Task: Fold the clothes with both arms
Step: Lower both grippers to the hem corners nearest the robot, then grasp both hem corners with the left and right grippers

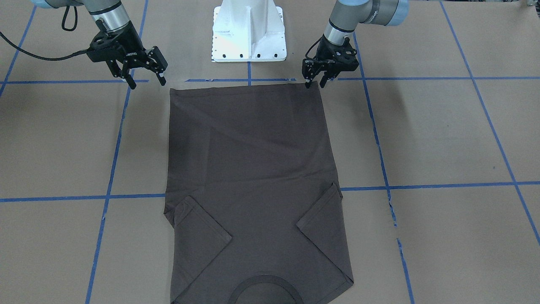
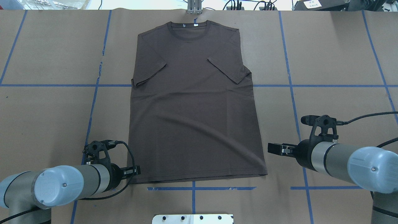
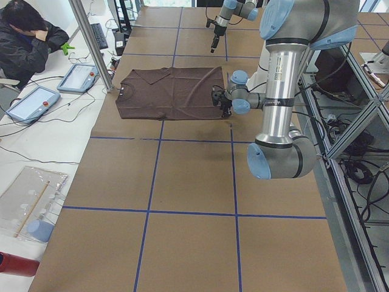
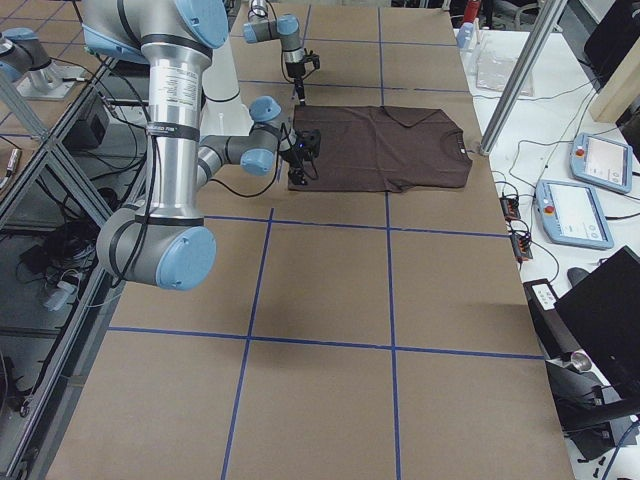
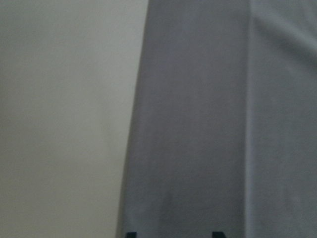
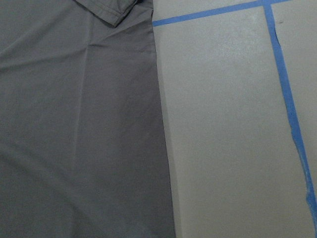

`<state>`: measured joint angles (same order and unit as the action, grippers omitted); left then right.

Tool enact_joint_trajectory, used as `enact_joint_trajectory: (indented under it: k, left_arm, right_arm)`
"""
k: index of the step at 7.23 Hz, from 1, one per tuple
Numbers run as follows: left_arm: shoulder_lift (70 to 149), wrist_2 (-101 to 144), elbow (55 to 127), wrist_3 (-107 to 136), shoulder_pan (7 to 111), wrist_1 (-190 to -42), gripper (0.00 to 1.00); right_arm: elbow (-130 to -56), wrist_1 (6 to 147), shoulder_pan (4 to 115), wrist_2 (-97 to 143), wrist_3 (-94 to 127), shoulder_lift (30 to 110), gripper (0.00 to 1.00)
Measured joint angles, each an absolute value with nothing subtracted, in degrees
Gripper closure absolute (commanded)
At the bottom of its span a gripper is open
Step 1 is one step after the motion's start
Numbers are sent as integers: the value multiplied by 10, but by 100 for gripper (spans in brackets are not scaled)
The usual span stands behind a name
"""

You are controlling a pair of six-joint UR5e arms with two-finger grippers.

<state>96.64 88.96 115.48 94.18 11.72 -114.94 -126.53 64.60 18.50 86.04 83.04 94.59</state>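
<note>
The clothes are one dark grey-brown T-shirt [image 1: 253,169] lying flat on the brown table, both sleeves folded in over the body. Its collar [image 2: 189,29] points away from the robot and its hem lies nearest the base. My left gripper [image 1: 314,83] hovers at one hem corner, fingers apart and holding nothing. The left wrist view has the two fingertips spread over the shirt's side edge [image 5: 138,124]. My right gripper [image 1: 147,82] stands open just outside the other hem corner, clear of the cloth. From above, the left gripper [image 2: 138,170] and right gripper [image 2: 271,148] flank the hem.
The white pedestal [image 1: 249,31] stands between the arms behind the hem. Blue tape lines [image 1: 422,78] grid the brown table. A seated person [image 3: 27,42], tablets [image 3: 76,76] and a metal pole [image 3: 91,42] are beyond the collar end.
</note>
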Motion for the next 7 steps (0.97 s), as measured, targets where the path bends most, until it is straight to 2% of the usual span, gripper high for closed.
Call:
enact_joint_trajectory:
  k: [5,7]
  left_arm:
    - [966,890,1150,942,103,-1144,45]
    - [966,890,1146,942,100,-1144,53]
  right_arm:
    - [-1266,662,185,858,830,934,0]
    - [-1266,661,185,858,830,933,0]
